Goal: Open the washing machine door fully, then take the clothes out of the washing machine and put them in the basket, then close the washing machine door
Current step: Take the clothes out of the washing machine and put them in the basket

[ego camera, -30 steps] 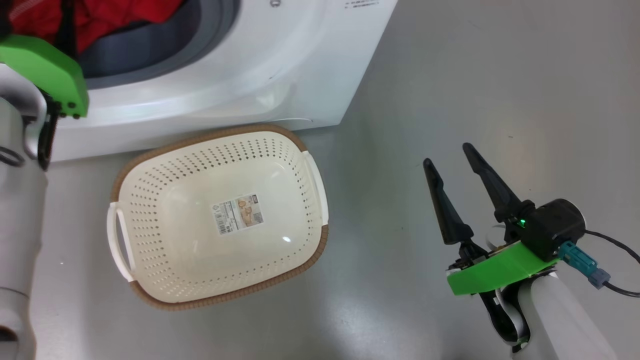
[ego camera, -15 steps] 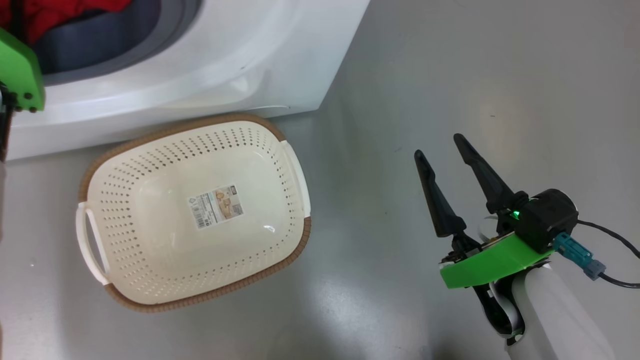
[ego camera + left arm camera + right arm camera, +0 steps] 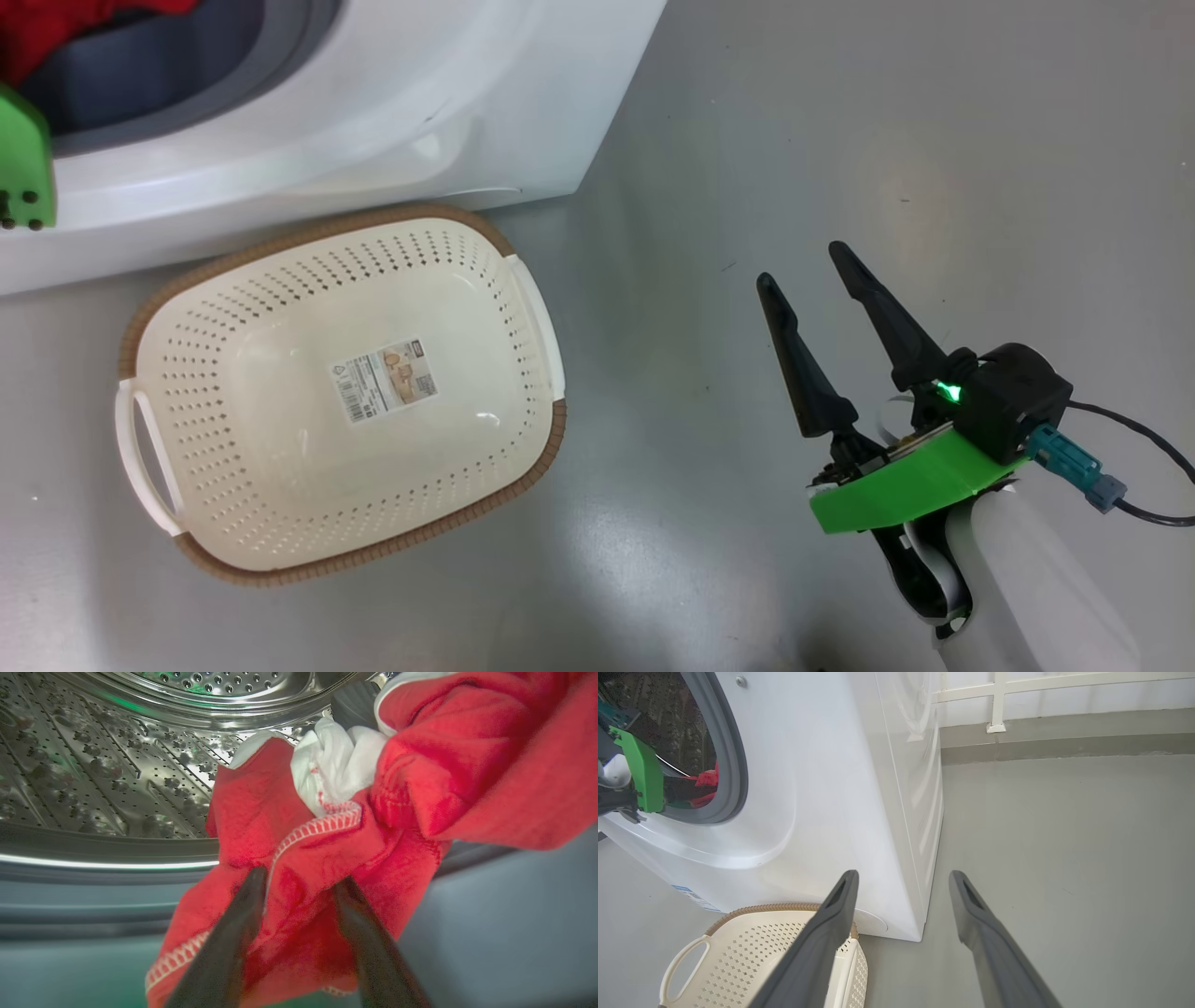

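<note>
The main risk is a thin catch. In the left wrist view the two dark fingers [image 3: 224, 952] straddle one loose fold of the red clothes [image 3: 299, 868] near its white-stitched hem, at the lower middle of the frame. If they bite only that edge, the fabric is likely to slide out as the arm draws back.

The fold also runs up into a bigger red mass at the upper right, with a white cloth [image 3: 331, 765] bunched in it. A pull may drag the whole tangle over the grey gasket [image 3: 514, 905], where it could snag, or spill onto the floor [image 3: 840, 140] beside the basket [image 3: 215, 308]. The basket lies empty at the lower left of the head view, just in front of the washing machine [image 3: 373, 112], so a garment released too early would land short of it.

The left jaws stand wide apart, touching red cloth on both inner faces. Whether they already pinch it, I cannot tell.

The right jaws, their fingers [image 3: 803, 364] at the lower right of the head view, are spread fully and hold nothing. They hang over bare floor, well apart from the basket.
</note>
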